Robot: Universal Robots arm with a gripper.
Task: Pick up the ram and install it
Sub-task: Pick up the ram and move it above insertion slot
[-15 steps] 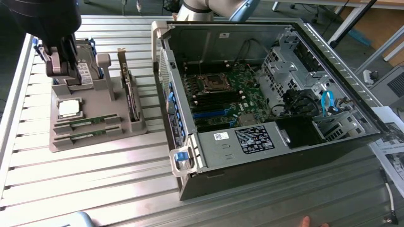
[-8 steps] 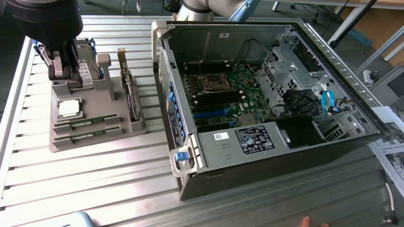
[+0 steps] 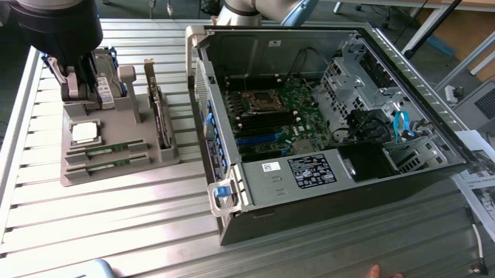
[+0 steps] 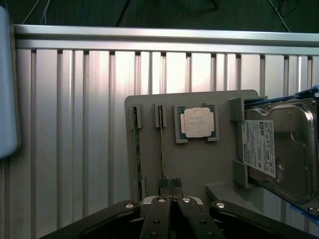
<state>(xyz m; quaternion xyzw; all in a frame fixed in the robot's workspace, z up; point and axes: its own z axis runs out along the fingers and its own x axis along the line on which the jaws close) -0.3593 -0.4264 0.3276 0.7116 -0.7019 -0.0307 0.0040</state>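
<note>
The black end effector [image 4: 170, 185], fingertips pressed together and holding nothing, sits near one end of the thin green ram strip [image 4: 161, 144]. The strip lies in a grey moulded tray [image 4: 209, 164], between a second green strip [image 4: 137, 149] and a square silver processor [image 4: 197, 122]. A silver hard drive [image 4: 279, 149] stands beside them. The exterior view adds an upright dark expansion card [image 3: 159, 116] and an open metal computer case [image 3: 232, 58] on the slatted aluminium worktop [image 3: 116, 220].

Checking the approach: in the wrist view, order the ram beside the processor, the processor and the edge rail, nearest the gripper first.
1. Ram, its end just ahead of the gripper.
2. Processor, beside it on the tray.
3. Edge rail, beyond the tray.
</note>
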